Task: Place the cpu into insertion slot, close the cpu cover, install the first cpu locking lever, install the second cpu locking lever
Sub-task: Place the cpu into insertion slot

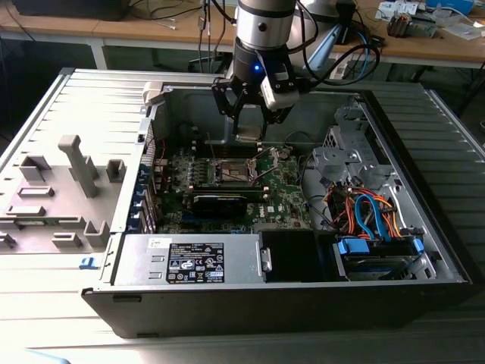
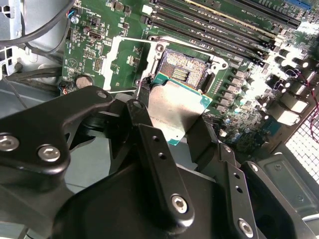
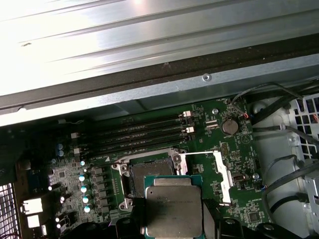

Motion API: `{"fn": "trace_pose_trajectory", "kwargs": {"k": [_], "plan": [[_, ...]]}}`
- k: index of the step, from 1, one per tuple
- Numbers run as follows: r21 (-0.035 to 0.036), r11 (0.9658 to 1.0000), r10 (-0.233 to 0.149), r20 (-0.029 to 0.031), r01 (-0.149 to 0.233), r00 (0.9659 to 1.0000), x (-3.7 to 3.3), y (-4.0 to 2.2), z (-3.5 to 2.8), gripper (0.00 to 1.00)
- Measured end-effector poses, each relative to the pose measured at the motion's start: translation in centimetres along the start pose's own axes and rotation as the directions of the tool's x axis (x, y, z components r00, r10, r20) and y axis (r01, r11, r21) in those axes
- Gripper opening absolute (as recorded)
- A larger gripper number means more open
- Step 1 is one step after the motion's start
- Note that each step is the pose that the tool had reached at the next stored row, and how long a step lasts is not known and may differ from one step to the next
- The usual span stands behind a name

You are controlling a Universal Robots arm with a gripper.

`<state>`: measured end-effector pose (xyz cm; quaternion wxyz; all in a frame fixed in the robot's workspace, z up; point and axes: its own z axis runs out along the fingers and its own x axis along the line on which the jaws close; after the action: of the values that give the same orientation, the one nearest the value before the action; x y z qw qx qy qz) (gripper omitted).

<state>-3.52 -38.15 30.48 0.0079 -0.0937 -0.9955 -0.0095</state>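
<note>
My gripper hangs inside the open computer case, shut on the cpu, a flat silver-grey square pinched between the two black fingers. The cpu floats just above and slightly off to one side of the insertion slot, whose dark centre and contact field lie uncovered. The cpu cover, a thin silvery frame, is swung open beside the slot, and green board shows through its cut-out. In the exterior view the slot sits on the motherboard right below the gripper.
Long black memory slots run beside the socket. A black card and a power supply lie nearer the case front. Cables and a drive cage fill the exterior view's right. A grey fixture stands outside the case on the left.
</note>
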Motion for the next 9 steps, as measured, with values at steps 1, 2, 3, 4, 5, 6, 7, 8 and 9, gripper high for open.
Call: {"fn": "trace_pose_trajectory", "kwargs": {"k": [1,2,3,4,5,6,7,8,9], "plan": [[-0.0001,1.0,0.002,0.0,-0.002,1.0,0.0,0.0,0.0,0.55],[0.0,1.0,0.002,0.0,-0.002,1.0,0.0,0.0,0.0,0.55],[-0.0001,1.0,0.002,0.0001,-0.002,1.0,0.0,0.0,0.0,0.55],[-0.0001,1.0,0.003,0.0001,-0.003,1.0,0.0,0.0,0.0,0.55],[0.0,1.0,0.003,0.0001,-0.003,1.0,0.0,0.0,0.0,0.55],[-0.0001,1.0,0.004,0.0001,-0.004,1.0,0.0,0.0,0.0,0.55],[-0.0001,1.0,0.004,0.0001,-0.004,1.0,0.0,0.0,0.0,0.55],[-0.0001,1.0,0.004,0.0001,-0.004,1.0,0.0,0.0,0.0,0.55],[-0.0001,1.0,0.005,0.0001,-0.005,1.0,0.0,0.0,0.0,0.55]]}}
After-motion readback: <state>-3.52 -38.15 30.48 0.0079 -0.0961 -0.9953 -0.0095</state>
